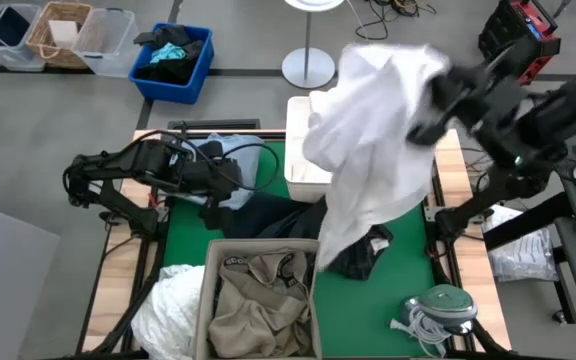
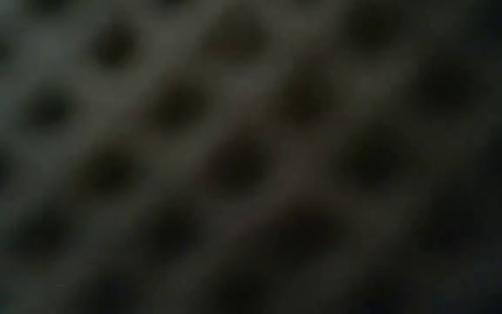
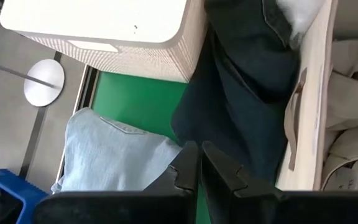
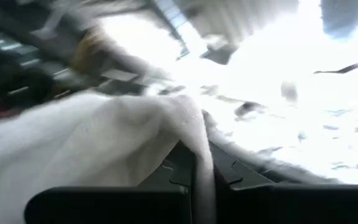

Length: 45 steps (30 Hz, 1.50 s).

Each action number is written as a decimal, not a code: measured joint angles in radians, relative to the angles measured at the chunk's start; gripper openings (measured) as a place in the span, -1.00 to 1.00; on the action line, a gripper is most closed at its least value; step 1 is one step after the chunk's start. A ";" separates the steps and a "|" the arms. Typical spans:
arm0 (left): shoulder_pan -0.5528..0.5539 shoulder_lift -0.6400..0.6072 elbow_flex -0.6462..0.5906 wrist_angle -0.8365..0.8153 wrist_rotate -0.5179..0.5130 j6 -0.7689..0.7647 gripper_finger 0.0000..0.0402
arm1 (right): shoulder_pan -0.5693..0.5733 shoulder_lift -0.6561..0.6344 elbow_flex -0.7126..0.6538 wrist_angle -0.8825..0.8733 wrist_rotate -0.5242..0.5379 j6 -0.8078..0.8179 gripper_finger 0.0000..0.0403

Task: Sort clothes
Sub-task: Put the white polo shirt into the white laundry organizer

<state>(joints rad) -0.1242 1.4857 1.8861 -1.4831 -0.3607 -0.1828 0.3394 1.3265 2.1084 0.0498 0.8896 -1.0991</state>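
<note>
Right gripper (image 4: 194,168): we see it pinching the white garment (image 1: 373,130), lifted high over the table's far right.
White garment: we see it draped down over the green mat (image 1: 408,255).
Dark jeans (image 3: 241,93): lying mid-table beside the khaki-filled bin (image 1: 203,300).
Left gripper (image 3: 201,171): fingers pressed together above the light blue shirt (image 3: 114,155).

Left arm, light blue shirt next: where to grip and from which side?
Judging by its pose, grip the light blue shirt at the collar edge facing the dark jeans, coming straight down with the left gripper, now shut. It lies flat on the green mat; the collar seam gives a ridge to pinch.
</note>
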 joint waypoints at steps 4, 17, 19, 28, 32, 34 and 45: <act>0.000 0.000 0.020 0.008 0.000 -0.002 -1.00 | -0.093 0.050 0.071 0.236 -0.110 -0.233 -0.96; 0.000 0.000 0.030 0.021 0.001 -0.054 -1.00 | -0.580 0.222 0.248 0.300 -0.313 -0.235 -0.96; -0.002 0.000 0.030 0.021 0.003 -0.071 -1.00 | -0.637 0.231 0.247 0.309 -0.333 -0.224 -0.96; -0.004 0.000 0.029 0.016 0.003 -0.100 -1.00 | -0.878 0.311 0.248 0.342 -0.482 -0.075 -0.96; -0.004 0.000 0.029 -0.020 -0.027 -0.111 -1.00 | -0.952 0.353 0.248 0.407 -0.558 -0.045 -0.96; -0.003 0.000 0.029 -0.053 -0.047 -0.127 -1.00 | -0.977 0.373 0.248 0.442 -0.560 -0.045 -0.96; -0.003 -0.024 0.028 -0.088 -0.245 -0.104 -1.00 | -1.073 0.433 0.248 0.523 -0.645 0.144 -0.96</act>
<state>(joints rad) -0.1272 1.4613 1.9144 -1.5711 -0.6061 -0.2864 -0.7334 1.7591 2.3562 0.5733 0.2449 -0.9556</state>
